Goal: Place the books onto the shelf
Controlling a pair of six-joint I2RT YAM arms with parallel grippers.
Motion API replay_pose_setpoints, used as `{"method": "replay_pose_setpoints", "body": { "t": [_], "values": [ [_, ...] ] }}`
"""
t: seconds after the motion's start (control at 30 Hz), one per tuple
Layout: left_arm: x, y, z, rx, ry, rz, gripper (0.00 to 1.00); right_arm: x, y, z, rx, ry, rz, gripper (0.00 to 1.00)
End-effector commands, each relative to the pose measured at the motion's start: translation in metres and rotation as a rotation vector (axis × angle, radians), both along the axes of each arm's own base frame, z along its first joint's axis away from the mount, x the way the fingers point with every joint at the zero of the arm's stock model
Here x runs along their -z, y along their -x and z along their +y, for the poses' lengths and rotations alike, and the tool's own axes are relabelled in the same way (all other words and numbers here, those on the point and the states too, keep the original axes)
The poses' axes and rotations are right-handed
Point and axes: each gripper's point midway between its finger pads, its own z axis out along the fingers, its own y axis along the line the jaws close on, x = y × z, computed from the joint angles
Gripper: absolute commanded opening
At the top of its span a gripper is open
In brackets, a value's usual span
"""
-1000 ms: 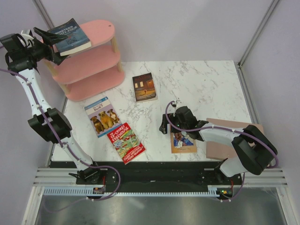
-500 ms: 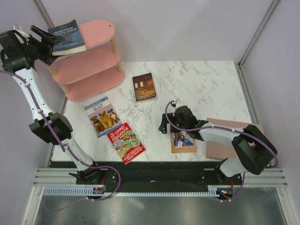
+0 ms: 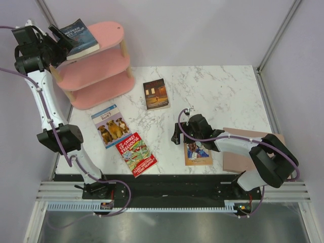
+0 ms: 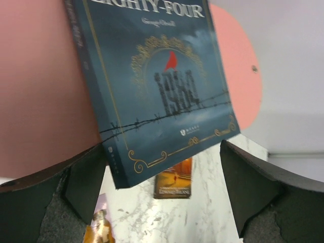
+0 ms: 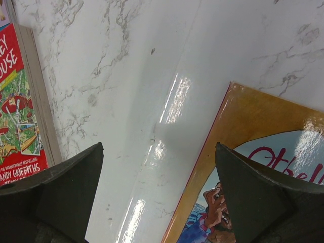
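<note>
L gripper [image 3: 58,36]: jaws spread wide, gripping nothing. Dark blue "Nineteen Eighty-Four" paperback [image 4: 162,76] lies flat on the top board of the pink oval-board shelf w/ light wooden posts [image 3: 104,66]. Its near corner overhangs the board's end & sits between the fingers; contact w/ the spine-side finger: can't tell.

R gripper [image 3: 177,136]: jaws also wide apart, empty, low over the white marble table [image 3: 223,91]. Orange-tan paperback w/ blue figure [image 5: 253,147] lies flat, its corner by one finger; the gap btwn the jaws shows mostly bare table. Red cartoon treehouse paperback [image 5: 17,101] lies flat beyond the other finger.
</note>
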Motion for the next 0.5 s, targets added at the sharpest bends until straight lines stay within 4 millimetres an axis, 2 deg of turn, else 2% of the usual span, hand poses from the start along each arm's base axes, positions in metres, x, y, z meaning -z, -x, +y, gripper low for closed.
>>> {"method": "replay_pose_setpoints", "body": {
  "t": [0.0, 0.07, 0.23, 0.33, 0.37, 0.47],
  "values": [
    [0.000, 0.028, 0.044, -0.210, -0.215, 0.077, 1.00, -0.015, -0.009, 0.011, -0.019, -0.031, -0.038, 0.98],
    [0.001, 0.032, 0.054, -0.261, -0.246, 0.090, 1.00, -0.014, -0.008, 0.012, -0.026, -0.031, -0.034, 0.98],
    [-0.005, 0.035, 0.054, -0.283, -0.263, 0.079, 1.00, -0.014, -0.008, 0.012, -0.028, -0.033, -0.034, 0.98],
    [-0.031, 0.047, 0.051, -0.297, -0.297, 0.016, 1.00, -0.016, -0.008, 0.010, -0.020, -0.032, -0.043, 0.98],
    [-0.049, 0.058, 0.046, -0.304, -0.313, -0.024, 1.00, -0.018, -0.009, 0.009, -0.013, -0.032, -0.047, 0.98],
    [-0.085, 0.075, 0.019, -0.241, -0.356, -0.126, 1.00, -0.022, -0.012, 0.006, 0.004, -0.017, -0.057, 0.98]
  ]
}}
